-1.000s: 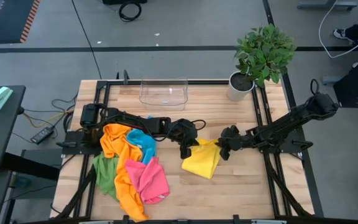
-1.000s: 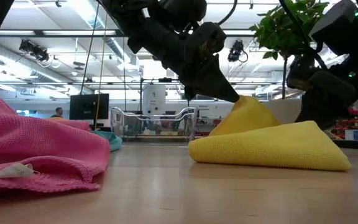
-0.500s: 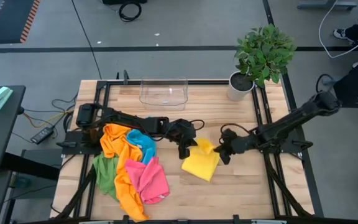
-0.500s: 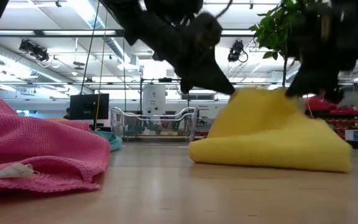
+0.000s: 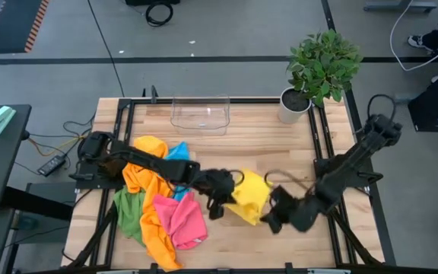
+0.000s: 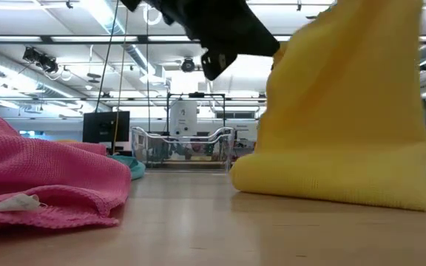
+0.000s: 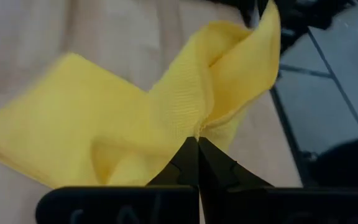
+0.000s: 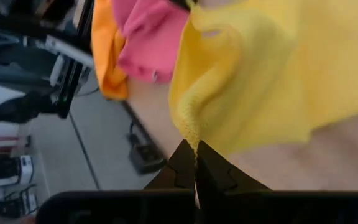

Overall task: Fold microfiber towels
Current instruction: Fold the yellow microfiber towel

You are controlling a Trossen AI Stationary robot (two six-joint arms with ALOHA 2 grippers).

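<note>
Yellow towel (image 5: 251,194) sits at the centre-front of the counter (image 5: 280,144), pinched from both sides. Left hand (image 5: 217,204) is clamped tight on a fold at the towel's left edge; in the left wrist view its fingertips (image 7: 197,152) meet on a ridge of yellow cloth. Right hand (image 5: 274,217) is likewise closed on the towel's right-front edge, fingertips (image 8: 194,163) nipping the hem. In the low view the cloth stands lifted as a tall yellow sheet, its lower fold resting on the counter.

Open room: bare wood to the right of the yellow towel and behind it, up to the clear tray (image 5: 200,113) at the back edge and the potted plant (image 5: 319,65) at the back-right corner. The front edge lies just beyond the right hand.

Count: one yellow towel in work. The pile at left shows one large orange towel (image 5: 158,228), one pink towel (image 5: 182,219), one green towel (image 5: 128,211) and one blue towel (image 5: 178,154), overlapping; the orange patch at the back may be a second orange cloth, cannot tell. One tray, one plant.
</note>
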